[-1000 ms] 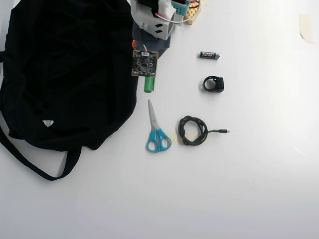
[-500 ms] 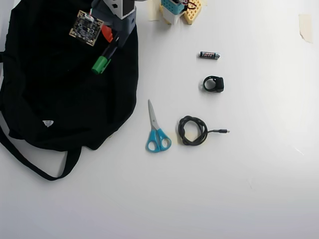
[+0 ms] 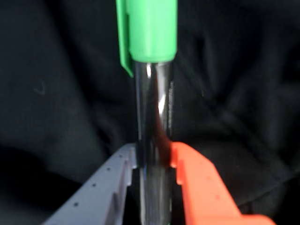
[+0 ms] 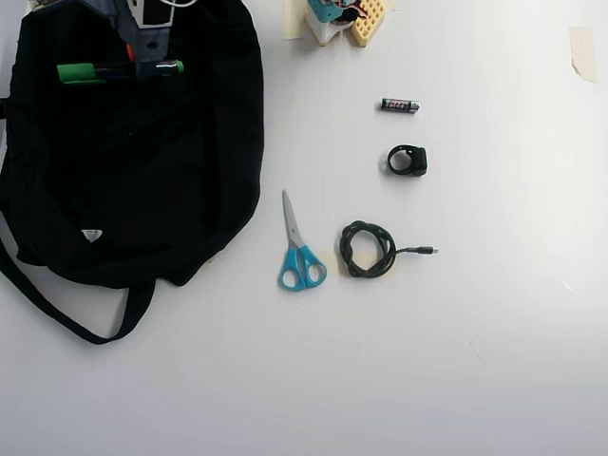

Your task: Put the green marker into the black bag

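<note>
My gripper [image 4: 134,65] hangs over the upper left part of the black bag [image 4: 142,190] in the overhead view, shut on the green marker [image 4: 76,73]. The marker lies sideways there, with its green cap pointing left and its small green end to the right. In the wrist view the marker [image 3: 150,28] runs upward from my gripper [image 3: 153,158], its shiny black barrel clamped between the grey finger [image 3: 110,183] and the orange finger [image 3: 199,183]. Black bag fabric [image 3: 56,93] fills the background behind it.
On the white table right of the bag lie blue-handled scissors [image 4: 299,252], a coiled black cable [image 4: 368,249], a small black ring-shaped part [image 4: 407,160] and a battery [image 4: 400,105]. The arm's base [image 4: 337,19] stands at the top edge. A strip of tape [image 4: 582,49] sits far right.
My gripper carried the marker from the bag's right edge leftward across the bag. The marker swung from pointing down to lying sideways with its cap to the left.
</note>
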Robot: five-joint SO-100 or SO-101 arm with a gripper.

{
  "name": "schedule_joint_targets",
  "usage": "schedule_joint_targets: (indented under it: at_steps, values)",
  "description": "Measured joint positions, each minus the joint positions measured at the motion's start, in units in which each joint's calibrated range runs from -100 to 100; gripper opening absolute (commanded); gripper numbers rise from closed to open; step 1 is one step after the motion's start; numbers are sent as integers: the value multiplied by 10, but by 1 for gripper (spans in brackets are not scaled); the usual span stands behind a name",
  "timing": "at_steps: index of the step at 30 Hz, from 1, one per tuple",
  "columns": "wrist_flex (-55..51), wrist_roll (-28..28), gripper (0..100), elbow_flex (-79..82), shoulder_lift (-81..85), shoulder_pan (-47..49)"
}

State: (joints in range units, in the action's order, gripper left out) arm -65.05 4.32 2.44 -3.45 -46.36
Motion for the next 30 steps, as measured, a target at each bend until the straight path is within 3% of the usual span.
schedule_joint_targets:
  at_steps: [3, 5, 11, 16, 19, 26, 30]
  values:
    - [38, 0, 3, 1, -58, -19]
    - [38, 0, 10, 2, -59, -19]
    - [38, 8, 11, 2, -59, -24]
    - [-76, 8, 9, -63, -31, -10]
    - [-138, 17, 2, -64, 66, 15]
    - [-274, 22, 2, -64, 218, 135]
    - [-276, 80, 2, 39, 376, 344]
